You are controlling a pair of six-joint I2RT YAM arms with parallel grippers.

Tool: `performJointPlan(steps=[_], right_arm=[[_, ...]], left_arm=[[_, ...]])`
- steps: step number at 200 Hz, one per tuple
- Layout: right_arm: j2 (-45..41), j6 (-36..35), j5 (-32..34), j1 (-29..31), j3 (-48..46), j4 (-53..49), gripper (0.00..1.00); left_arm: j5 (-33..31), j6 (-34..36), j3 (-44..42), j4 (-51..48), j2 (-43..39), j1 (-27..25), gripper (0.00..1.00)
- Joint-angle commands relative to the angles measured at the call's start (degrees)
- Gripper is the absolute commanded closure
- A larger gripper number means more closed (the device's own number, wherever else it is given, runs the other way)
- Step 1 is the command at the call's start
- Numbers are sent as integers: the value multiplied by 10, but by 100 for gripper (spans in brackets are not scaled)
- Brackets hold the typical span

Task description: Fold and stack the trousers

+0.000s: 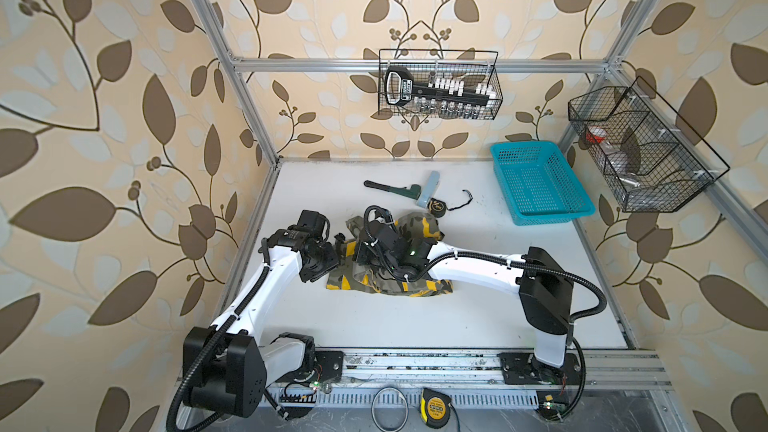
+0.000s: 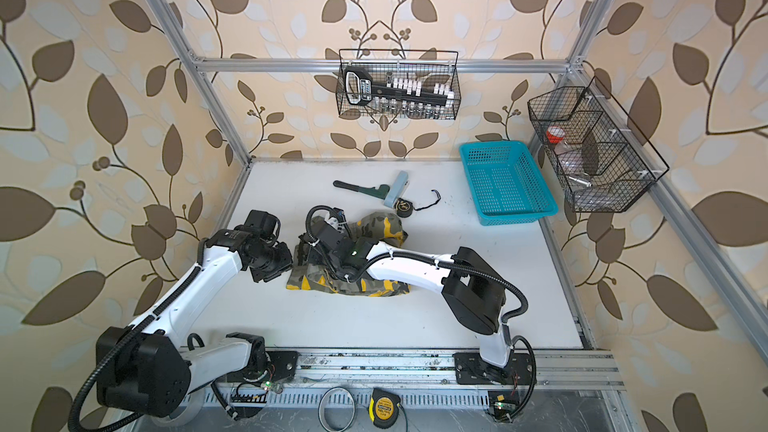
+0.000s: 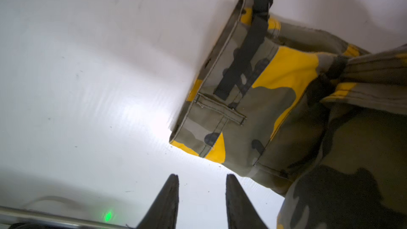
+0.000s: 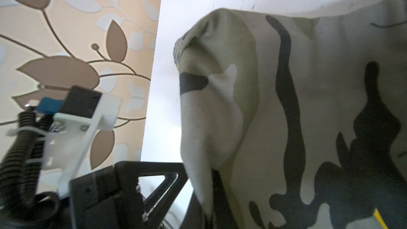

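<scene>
Reading what print I can, I get nothing. The yellow tape measure [image 1: 435, 407] on the front rail, well behind both pairs of fingers, carries lettering too small to make out. So does the white label on the black tool holder [image 1: 432, 91] far beyond them.

Counting next, I see:
- one pair of olive-grey, black and yellow camouflage cargo trousers [image 1: 365, 282]
- one turquoise perforated plastic basket [image 1: 555, 218]
- one dark-handled hand tool [image 1: 395, 189]
- a second, small black tape measure [image 1: 436, 206] beside the hand tool
- a black wire basket [image 1: 395, 112] on the back wall
- a second wire basket [image 1: 665, 197] on the side frame

The trousers lie bunched on the white worktop [image 1: 415, 326]. Their waistband end faces the left fingers [image 3: 171, 194], just beyond the tips. Their long axis runs away from those fingers, across the worktop, to the right fingers [image 4: 217, 194] and past them.

My left fingers stand narrowly parted over bare worktop, with nothing between them. My right fingers are clamped on a gathered fold of the trousers, and the cloth drapes over them in the right wrist view.
</scene>
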Motion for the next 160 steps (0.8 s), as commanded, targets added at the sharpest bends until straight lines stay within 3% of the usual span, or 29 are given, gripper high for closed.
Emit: performJointPlan(steps=[1,57,83,102,127,160], right_arm=[[25,-13,66,9,37,-21,92],[81,-6,30,11,37,54,86],[94,-10,-14,9,28,108,80],[93,-30,-35,7,28,136,67],[43,-44,-53,-2,-31,167,55],[-66,-65,-57,-22,-132,169,53]], left_arm=[[-32,-6,30,-47,-16,2,60],[-60,1,70,-62,-23,4,56],[-59,10,73,-50,-17,9,53],[-18,12,68,-26,8,20,50],[19,13,82,-6,42,30,45],[63,18,91,21,91,50,42]])
